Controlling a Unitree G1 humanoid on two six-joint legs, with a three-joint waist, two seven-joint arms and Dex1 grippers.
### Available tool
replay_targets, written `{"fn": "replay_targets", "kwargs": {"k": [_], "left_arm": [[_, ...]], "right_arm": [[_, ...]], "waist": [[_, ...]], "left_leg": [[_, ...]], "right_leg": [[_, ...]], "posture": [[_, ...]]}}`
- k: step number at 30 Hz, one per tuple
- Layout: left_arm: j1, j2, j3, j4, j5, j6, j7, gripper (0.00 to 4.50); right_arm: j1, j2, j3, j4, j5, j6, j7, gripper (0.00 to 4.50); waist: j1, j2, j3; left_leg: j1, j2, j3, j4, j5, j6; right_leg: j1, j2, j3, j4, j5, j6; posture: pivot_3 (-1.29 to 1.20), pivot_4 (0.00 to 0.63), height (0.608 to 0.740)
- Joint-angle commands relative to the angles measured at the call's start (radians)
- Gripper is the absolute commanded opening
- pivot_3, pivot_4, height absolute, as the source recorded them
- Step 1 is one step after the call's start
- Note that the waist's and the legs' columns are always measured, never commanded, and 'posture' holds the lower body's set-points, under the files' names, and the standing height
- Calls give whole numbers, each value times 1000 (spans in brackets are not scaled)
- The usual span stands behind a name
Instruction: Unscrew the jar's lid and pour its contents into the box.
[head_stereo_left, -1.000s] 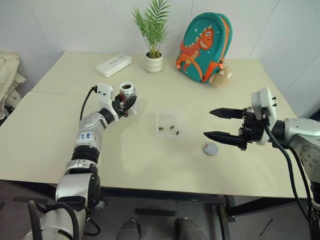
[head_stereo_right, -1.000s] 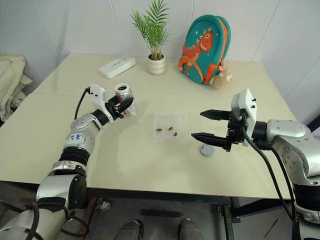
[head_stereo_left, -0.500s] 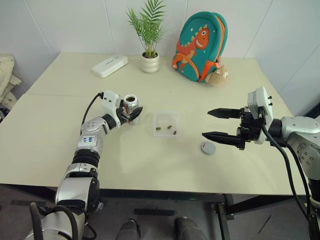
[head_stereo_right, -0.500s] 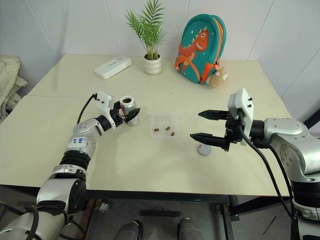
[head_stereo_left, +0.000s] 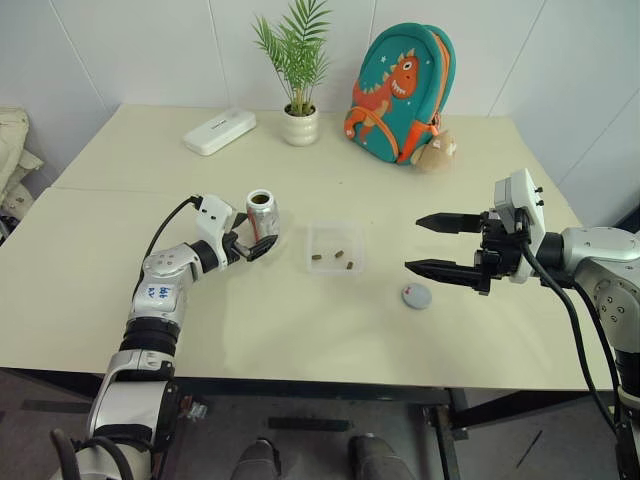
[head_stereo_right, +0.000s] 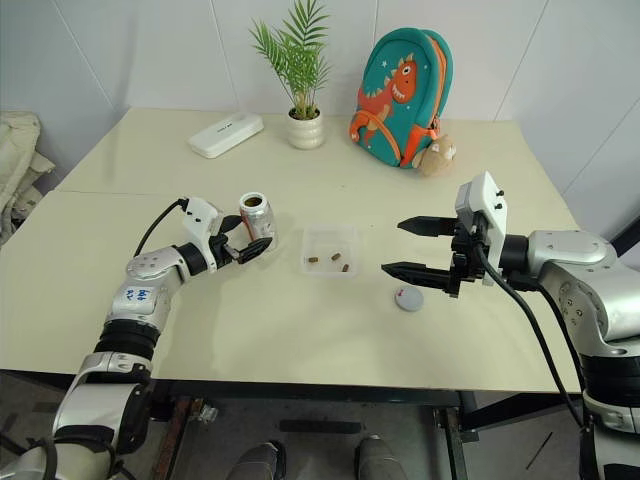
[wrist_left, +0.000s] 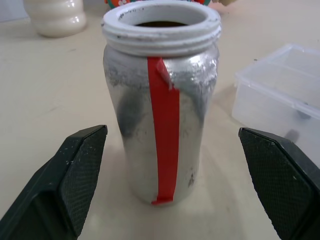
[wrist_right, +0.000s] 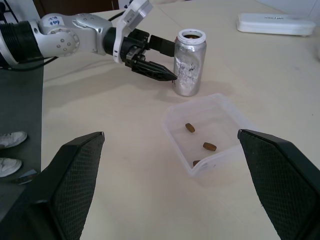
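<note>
Jar: we see the jar (head_stereo_left: 262, 213) standing upright on the table (head_stereo_left: 120, 270), its mouth uncovered, a red stripe running down its silvery side. It sits to the left of the box, apart from it.

Left gripper: our left gripper (head_stereo_left: 250, 234) has its jaws spread wide on either side of the jar. In the left wrist view both fingers (wrist_left: 75, 175) stand clear of the jar's wall, so we hold nothing.

Box: the box (head_stereo_left: 337, 247) is a clear shallow tray near the middle of the table, between our two grippers.

Contents: we count three small brown pellets (wrist_right: 190, 127) lying on the floor of the box.

Lid: the lid (head_stereo_left: 417, 295) lies flat on the table, to the right of the box and a little nearer to us, just below our right gripper in the head views.

Right gripper: our right gripper (head_stereo_left: 438, 245) hovers above the table with its two black fingers wide apart and nothing between them, pointing toward the box.

Background: at the far edge we see a white flat case (head_stereo_left: 219, 131), a potted plant (head_stereo_left: 299, 70) and a teal dinosaur backpack (head_stereo_left: 400, 92).
</note>
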Motion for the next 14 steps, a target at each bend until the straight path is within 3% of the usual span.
{"fn": "replay_targets", "kwargs": {"k": [1,6,10,14], "left_arm": [[43,62,-3,-131,-1,64,-36,4491],[134,201,63,-279,-65,169,-122,4491],[163,342,246,-368,-313,274,-345,4491],[218,421,276,-355,-348,256,-464,4491]], "right_arm": [[-7,-31,-38,-16,3,-10,13,4500],[28,-68,-80,-48,21,15,7,4500],[73,-81,-121,-95,64,59,-3,4500],[107,-89,-107,-76,45,27,40,4500]], "waist": [[-4,0,0],[-8,0,0],[-13,-1,0],[-14,0,0]], "left_leg": [[0,0,0,0,0,0],[0,1,0,-2,0,0],[0,1,0,-6,0,0],[4,1,1,-13,0,0]], "right_leg": [[0,0,0,0,0,0],[-1,0,0,0,-1,-1],[-2,0,-1,0,-2,-4],[1,-1,-2,-6,-3,-5]], "posture": [[0,150,740],[0,150,740],[0,150,740],[0,150,740]]}}
